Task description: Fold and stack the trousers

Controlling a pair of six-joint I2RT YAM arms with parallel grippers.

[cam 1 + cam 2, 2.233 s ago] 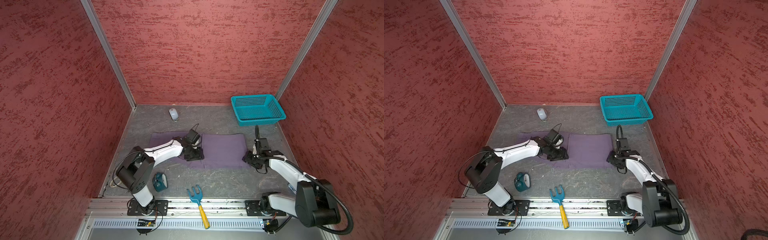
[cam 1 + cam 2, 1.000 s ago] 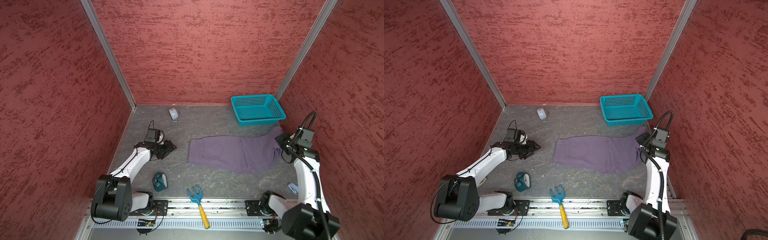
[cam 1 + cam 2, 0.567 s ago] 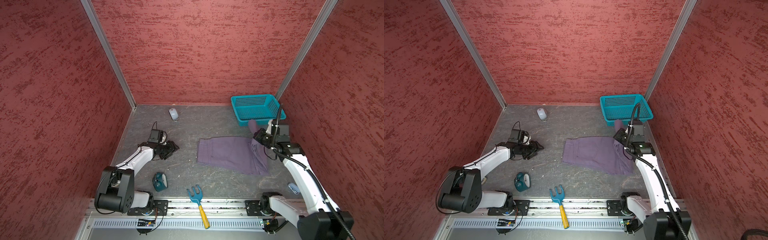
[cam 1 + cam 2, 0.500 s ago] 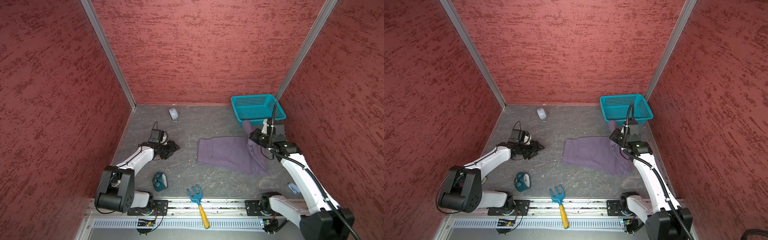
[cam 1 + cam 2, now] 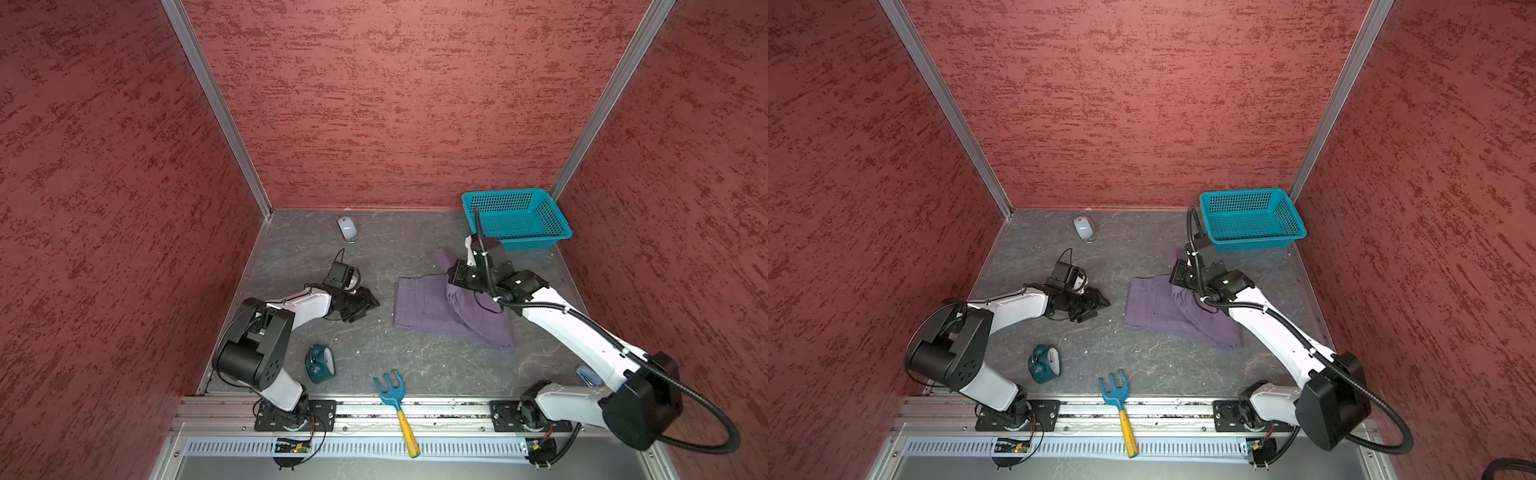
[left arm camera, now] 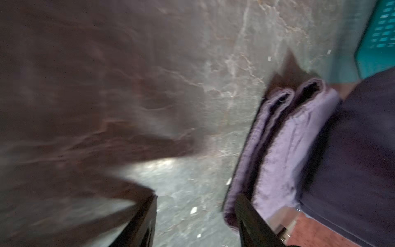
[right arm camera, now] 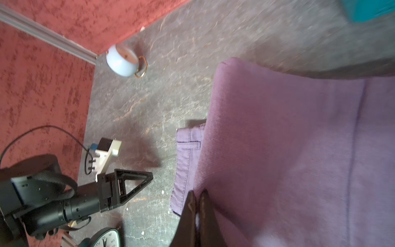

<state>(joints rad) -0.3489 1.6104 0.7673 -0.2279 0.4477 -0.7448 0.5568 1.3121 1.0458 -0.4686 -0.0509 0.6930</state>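
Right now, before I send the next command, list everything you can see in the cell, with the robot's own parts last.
trousers: one pair, purple-grey, centre-right of the table, one end lifted
basket: one, teal, far right corner
small rounded object: one, pale, far side, left of centre
alarm clock: one, teal, near left
garden fork: one, blue head and yellow handle, front edge, handle overhanging
small item: one, pale blue, near right corner, only partly visible
left tool: one, black, open, low beside the trousers, not touching them
right tool: one, black, shut on the lifted end of the trousers
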